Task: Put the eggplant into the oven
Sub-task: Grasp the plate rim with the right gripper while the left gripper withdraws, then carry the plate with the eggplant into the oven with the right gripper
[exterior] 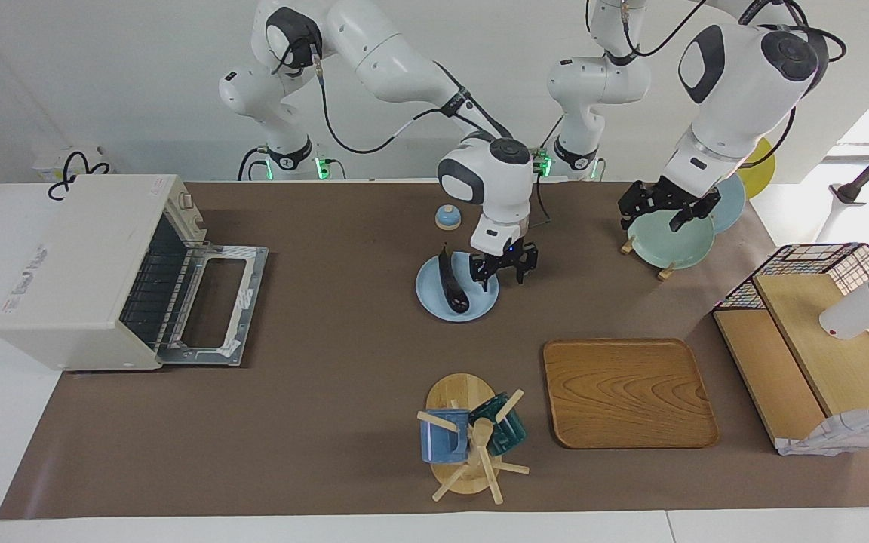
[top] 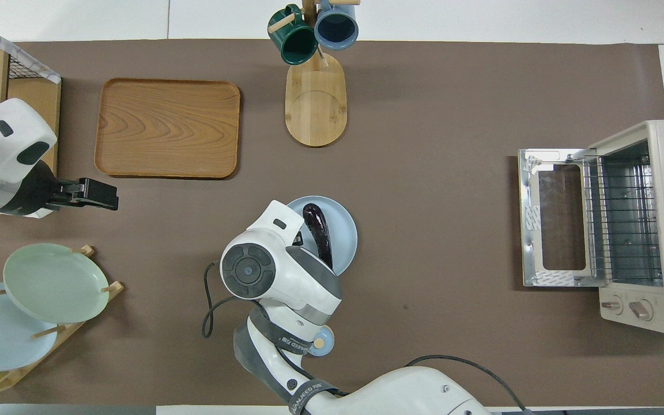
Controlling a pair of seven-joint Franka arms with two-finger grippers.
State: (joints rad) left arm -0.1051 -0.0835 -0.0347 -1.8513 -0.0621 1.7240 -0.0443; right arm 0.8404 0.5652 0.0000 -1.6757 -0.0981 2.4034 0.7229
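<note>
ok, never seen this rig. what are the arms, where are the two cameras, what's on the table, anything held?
Two white robot arms with two-finger grippers work at a table. One camera faces them from across the table; the other looks down from above their end.

The eggplant lies on a blue plate. The oven, door dropped open, sits at the right arm's end.

The right gripper is over the plate's edge beside the eggplant, jaws apart, holding nothing. The left gripper waits, open, over a rack of plates. A wooden tray and a mug stand lie farther out.
</note>
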